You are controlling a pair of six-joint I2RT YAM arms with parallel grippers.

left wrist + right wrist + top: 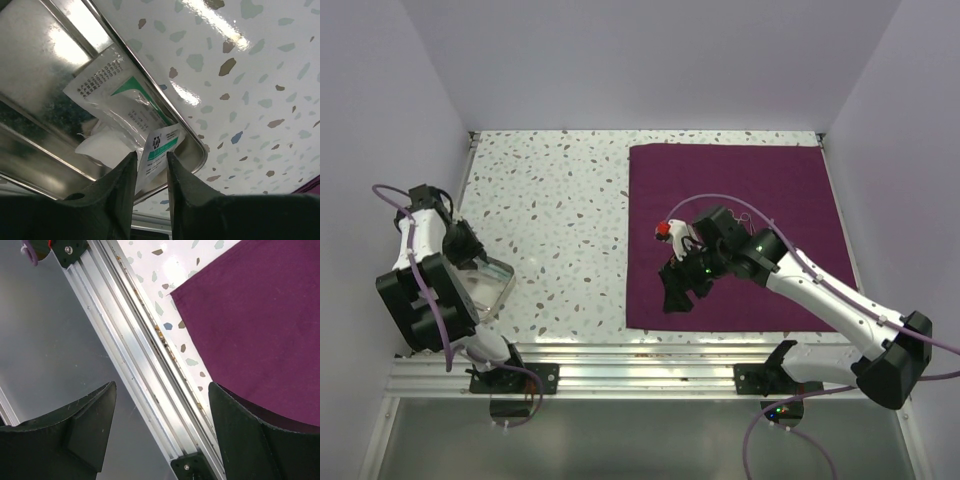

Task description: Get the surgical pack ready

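Currently the surgical pack [760, 200] is lying flat on the right half of the desk [550, 220], directly under the right end effector [678, 292], which is hovering wide open and empty; the left end effector [151, 156], narrowly parted, is straddling a sealed packet [162, 144] in the steel tray [30, 60], grip unclear.

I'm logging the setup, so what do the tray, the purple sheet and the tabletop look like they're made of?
Tray: polished metal, probably stainless steel; it mirrors the lights.
Purple sheet: soft matte cloth, apparently woven; no glare, lying flat.
Tabletop: glossy white surface with coloured speckles, terrazzo-look; stone or laminate, can't tell.
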